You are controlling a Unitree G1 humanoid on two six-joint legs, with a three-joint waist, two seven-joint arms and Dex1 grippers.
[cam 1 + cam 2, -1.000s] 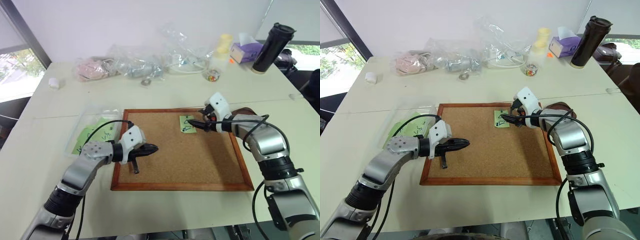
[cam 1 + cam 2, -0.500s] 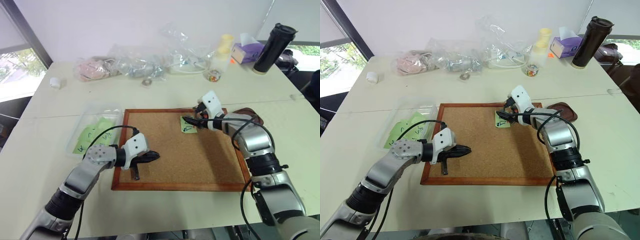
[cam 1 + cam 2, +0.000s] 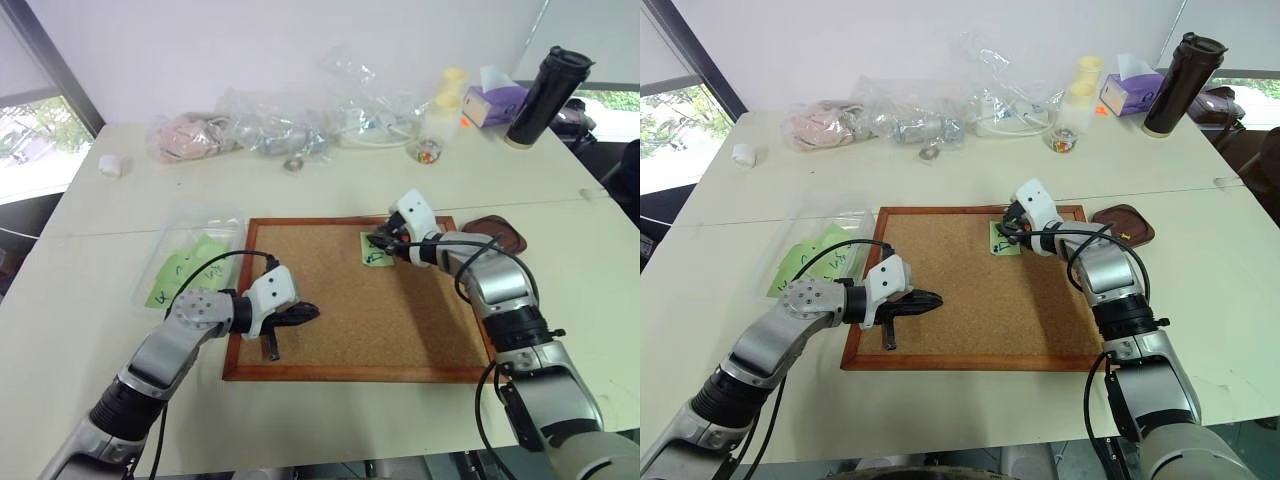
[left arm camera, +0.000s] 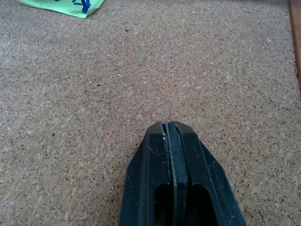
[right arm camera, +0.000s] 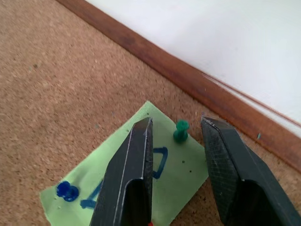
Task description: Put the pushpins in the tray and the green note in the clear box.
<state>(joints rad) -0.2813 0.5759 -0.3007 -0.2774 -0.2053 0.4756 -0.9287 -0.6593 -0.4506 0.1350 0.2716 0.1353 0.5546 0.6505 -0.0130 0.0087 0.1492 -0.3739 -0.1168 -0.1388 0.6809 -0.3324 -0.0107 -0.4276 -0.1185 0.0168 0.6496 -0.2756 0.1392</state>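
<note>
A: What differs from a second ago?

B: The right gripper (image 5: 176, 129) has eased in along the far edge of the large wood-framed cork board (image 3: 340, 310) and its two black fingers (image 5: 131, 160) have narrowed. They now straddle a tiny green plastic-headed pushpin (image 5: 180, 130) stuck in the small light green square paper note (image 3: 374, 249), but there is a gap on both sides, so nothing is gripped yet. A blue pushpin (image 5: 66, 190) sits at another corner of the same note.

A: And the left side?

B: The left gripper (image 3: 312, 313) has stayed put, fully closed and empty, hovering low over the near left part of the cork and pointing toward the right.

A: How is the right arm posed?

B: It reaches forward with the elbow bent, forearm angled inward across the board's right edge, gripper tilted down toward the note.

A: Where are the containers?

B: The small dark brown rounded-square tray (image 3: 497, 230) rests on the pale worktop (image 3: 330, 190) just beside the board's far right corner. The shallow clear plastic box (image 3: 190, 255) lies left of the board with other green notes (image 3: 185, 268) in it.
</note>
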